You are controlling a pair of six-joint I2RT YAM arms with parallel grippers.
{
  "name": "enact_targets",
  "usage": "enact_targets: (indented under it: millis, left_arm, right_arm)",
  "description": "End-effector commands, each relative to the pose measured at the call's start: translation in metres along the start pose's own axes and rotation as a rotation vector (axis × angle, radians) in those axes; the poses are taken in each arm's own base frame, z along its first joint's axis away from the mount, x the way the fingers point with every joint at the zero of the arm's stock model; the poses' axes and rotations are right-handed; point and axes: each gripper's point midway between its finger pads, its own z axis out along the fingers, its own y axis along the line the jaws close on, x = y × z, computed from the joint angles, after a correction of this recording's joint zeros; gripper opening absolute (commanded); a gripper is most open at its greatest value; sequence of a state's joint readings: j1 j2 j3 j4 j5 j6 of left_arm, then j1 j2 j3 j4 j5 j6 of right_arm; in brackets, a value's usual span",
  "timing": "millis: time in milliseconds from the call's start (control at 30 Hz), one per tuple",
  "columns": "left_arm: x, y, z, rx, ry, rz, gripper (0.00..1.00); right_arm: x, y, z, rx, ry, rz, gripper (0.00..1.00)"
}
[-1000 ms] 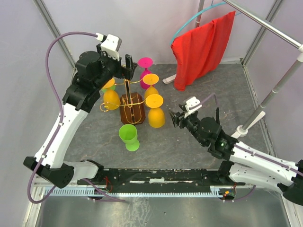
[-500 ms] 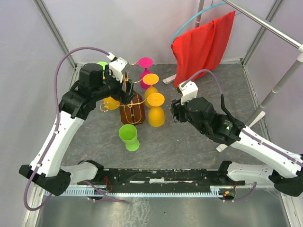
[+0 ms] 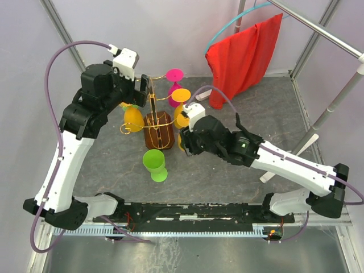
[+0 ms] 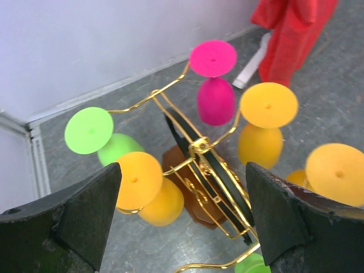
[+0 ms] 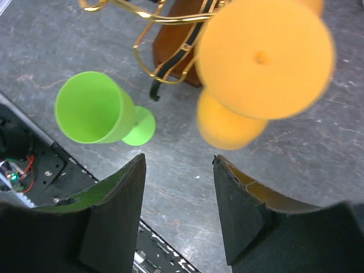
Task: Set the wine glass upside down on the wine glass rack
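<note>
- Green wine glass (image 3: 153,161) stands upright just beside the wine glass rack (image 3: 157,131).
- Left gripper (image 4: 183,176) spread wide above the rack, empty.
- Right gripper (image 5: 179,165) parted, holding nothing.

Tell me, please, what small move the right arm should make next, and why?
Probably ease the right gripper over toward the nearest orange wine glass to line up a grasp. That glass hangs upside-down on the wine glass rack, and the open, empty jaws sit by it.
</note>
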State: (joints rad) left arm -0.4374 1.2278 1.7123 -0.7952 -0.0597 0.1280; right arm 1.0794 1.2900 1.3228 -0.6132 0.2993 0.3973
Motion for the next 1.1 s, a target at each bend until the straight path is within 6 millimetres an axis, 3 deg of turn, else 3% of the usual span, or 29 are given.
enact_targets:
  millis: [0,167,267,400,500,700,900,1067]
  left_arm:
    - [-0.001,0.033,0.005,-0.109,0.018,-0.053,0.96]
    - [0.011,0.07,0.019,-0.131,0.012,-0.163,0.96]
    - [0.021,0.09,0.024,-0.164,0.001,-0.222,0.96]
    - [0.027,0.108,0.021,-0.204,-0.018,-0.258,0.96]
    - [0.029,0.112,0.02,-0.207,-0.024,-0.263,0.97]
    - [0.032,0.113,0.018,-0.208,-0.04,-0.263,0.96]
    - [0.033,0.112,0.019,-0.198,-0.041,-0.258,0.97]
    - [0.031,0.115,0.018,-0.21,-0.048,-0.252,0.97]
  right_arm:
    - [-0.028,0.037,-0.008,-0.095,-0.062,0.017,0.59]
    - [-0.038,0.05,-0.002,-0.112,-0.093,0.015,0.59]
    - [-0.059,0.05,-0.002,-0.088,-0.14,-0.008,0.61]
    - [-0.091,0.047,0.001,-0.026,-0.207,-0.06,0.77]
    - [-0.114,0.046,0.013,-0.003,-0.228,-0.079,0.87]
    - [-0.141,0.041,0.055,-0.057,-0.2,-0.01,0.88]
    - [-0.14,0.042,0.096,-0.053,-0.142,-0.036,0.88]
    - [-0.136,0.041,0.099,-0.049,-0.129,-0.03,0.88]
